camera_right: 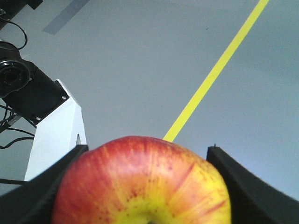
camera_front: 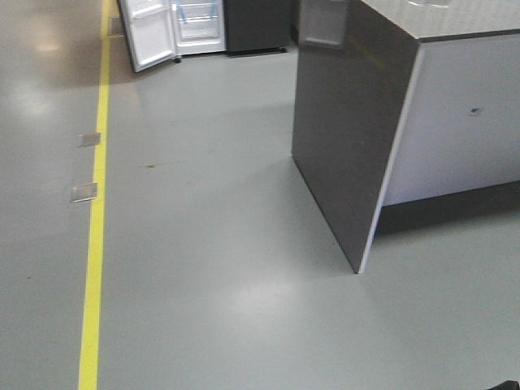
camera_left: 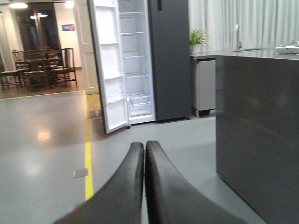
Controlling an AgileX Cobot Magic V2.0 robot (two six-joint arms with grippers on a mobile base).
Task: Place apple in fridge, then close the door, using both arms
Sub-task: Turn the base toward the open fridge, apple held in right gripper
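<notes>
My right gripper is shut on the red apple, whose yellow stem patch faces the camera; black fingers press both its sides above the grey floor. My left gripper is shut and empty, pointing at the fridge. The dark grey fridge stands far ahead with its door swung open to the left, showing white shelves with blue tape. In the front view the fridge and open door sit at the top left. No gripper shows in the front view.
A dark grey counter island with white side stands close on the right, also in the left wrist view. A yellow floor line runs along the left. Dining chairs and table stand far left. A robot camera mount is beside the apple.
</notes>
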